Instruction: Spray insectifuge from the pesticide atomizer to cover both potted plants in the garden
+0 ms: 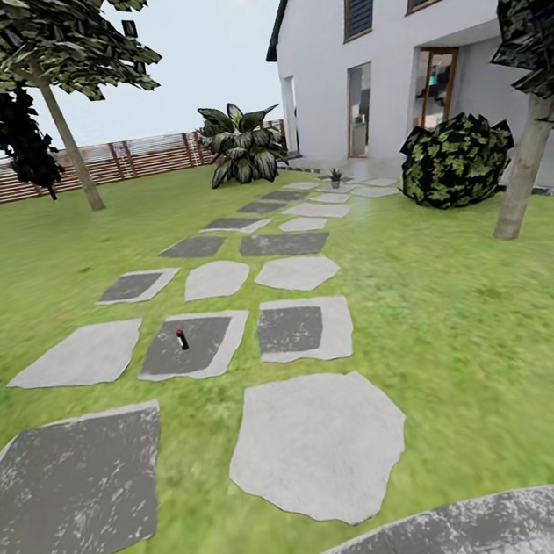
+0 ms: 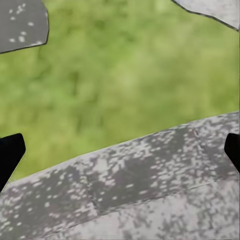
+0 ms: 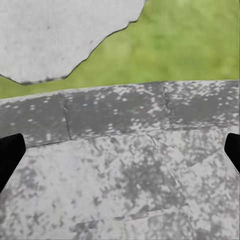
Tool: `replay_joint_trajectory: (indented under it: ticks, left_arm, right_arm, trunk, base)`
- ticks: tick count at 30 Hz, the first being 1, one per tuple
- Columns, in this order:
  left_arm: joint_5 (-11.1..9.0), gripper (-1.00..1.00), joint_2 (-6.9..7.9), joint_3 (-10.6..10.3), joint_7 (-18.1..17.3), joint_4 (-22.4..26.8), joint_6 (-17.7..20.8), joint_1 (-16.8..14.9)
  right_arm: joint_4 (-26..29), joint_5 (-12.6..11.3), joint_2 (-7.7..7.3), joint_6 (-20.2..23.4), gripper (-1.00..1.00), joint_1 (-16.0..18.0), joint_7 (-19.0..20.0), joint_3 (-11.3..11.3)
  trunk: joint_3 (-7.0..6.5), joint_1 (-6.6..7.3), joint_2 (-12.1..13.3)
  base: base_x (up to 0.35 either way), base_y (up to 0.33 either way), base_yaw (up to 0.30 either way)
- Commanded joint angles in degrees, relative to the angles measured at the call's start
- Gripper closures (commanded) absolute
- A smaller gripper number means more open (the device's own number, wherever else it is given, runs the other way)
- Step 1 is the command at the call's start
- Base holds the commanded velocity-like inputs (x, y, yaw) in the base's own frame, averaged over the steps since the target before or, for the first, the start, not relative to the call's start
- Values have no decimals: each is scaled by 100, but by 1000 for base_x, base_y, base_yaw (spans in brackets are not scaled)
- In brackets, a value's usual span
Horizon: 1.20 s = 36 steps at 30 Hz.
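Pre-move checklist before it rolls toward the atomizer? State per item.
1. Target located: ok. The pesticide atomizer stands upright on a dark stepping stone ahead, left of centre in the head view.
2. Path to it: ok. Lawn and flat stones lie between; nothing stands in the way.
3. Left gripper free: ok. Fingertips sit wide apart at the frame edges, nothing between them, paving below.
4. Right gripper free: ok. Same: wide apart, nothing held.
5. Potted plants found: cannot tell. A small potted plant stands far off near the house; too small to confirm, and a second is not identified.
6. Within reach of atomizer: not ok. Several stones away.
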<state>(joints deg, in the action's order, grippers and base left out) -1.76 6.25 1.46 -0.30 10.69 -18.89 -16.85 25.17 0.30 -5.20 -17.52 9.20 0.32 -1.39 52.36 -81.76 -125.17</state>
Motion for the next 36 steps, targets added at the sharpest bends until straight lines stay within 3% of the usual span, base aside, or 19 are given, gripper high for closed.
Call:
replay_joint_trajectory:
  ticks: [1, 36]
  left_arm:
    - [-18, -100, -1, 9, -5, -5, -18, -3]
    - [-15, -100, 8, 4, -5, -2, -18, -2]
  right_arm:
    - [-4, 1, 1, -19, -100, 3, 3, -11]
    - [-3, 23, 1, -10, -100, 3, 19, 7]
  trunk:
    - [5, -3, -2]
    - [5, -3, -2]
  base:
    - [339, 0, 0]
    - [340, 0, 0]
